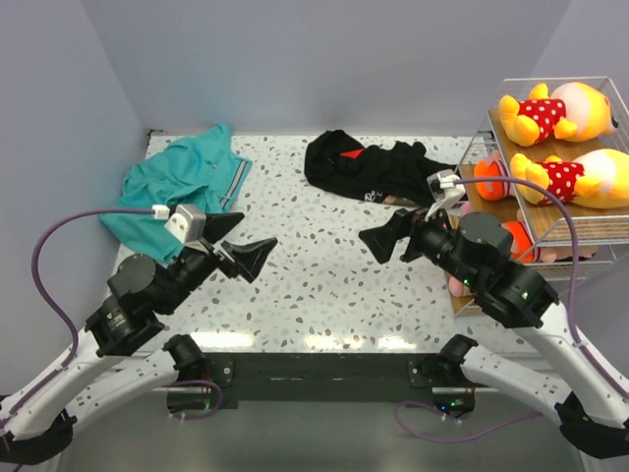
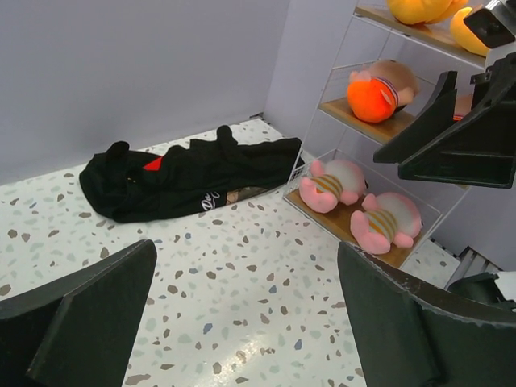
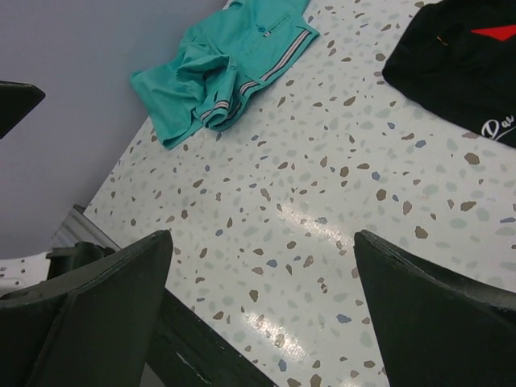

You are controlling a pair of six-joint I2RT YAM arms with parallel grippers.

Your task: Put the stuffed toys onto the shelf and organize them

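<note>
Seeing left fingers (image 1: pixel 251 236) and right fingers (image 1: pixel 385 234) splayed wide, gripping nothing, hovering high over mid-counter (image 1: pixel 314 285), tips pointed at each other. Spotting stuffed toys (image 1: pixel 550 113) lying on the shelf (image 1: pixel 488 210) by the right edge.

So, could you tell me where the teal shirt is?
In the top view, the teal shirt lies crumpled in the far left corner, left of the black garment and beyond the left gripper.

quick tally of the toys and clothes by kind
yellow bears: 2
pink pigs: 2
orange toy: 1 seen clearly, its tier partly hidden
teal shirt: 1
black garment: 1
total: 7 in clear view
</note>
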